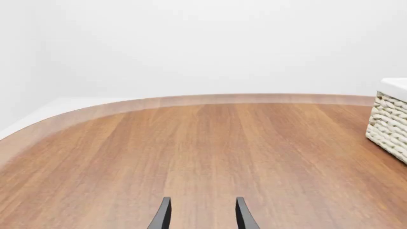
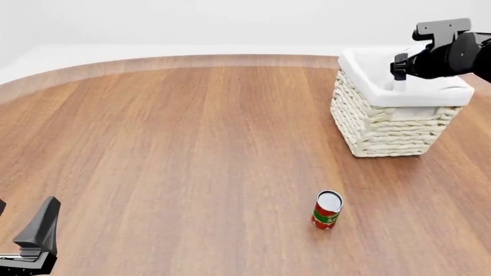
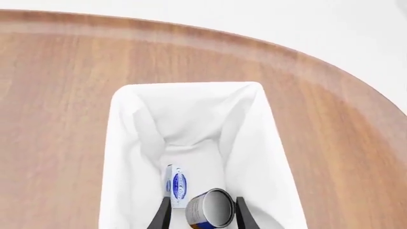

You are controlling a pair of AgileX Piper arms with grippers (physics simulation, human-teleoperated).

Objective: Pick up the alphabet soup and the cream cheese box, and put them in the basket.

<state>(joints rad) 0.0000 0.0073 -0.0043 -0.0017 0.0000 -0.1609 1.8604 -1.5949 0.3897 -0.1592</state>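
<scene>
The basket [image 2: 383, 129] stands at the table's far right, and its woven wall also shows in the left wrist view [image 1: 389, 126]. In the right wrist view I look straight down into its white lining [image 3: 124, 143]. The alphabet soup [image 3: 211, 210] lies tilted inside, silvery end up, beside the cream cheese box [image 3: 177, 183], which leans against the lining. My right gripper [image 3: 203, 199] hovers over the basket [image 2: 401, 73], open, its fingers apart on either side of the can. My left gripper [image 2: 22, 223] waits open at the near left edge, with nothing between its fingers [image 1: 201, 212].
A red and green can [image 2: 328, 210] stands upright on the wooden table [image 2: 192, 144], in front of the basket. The table's curved far edge meets a white wall.
</scene>
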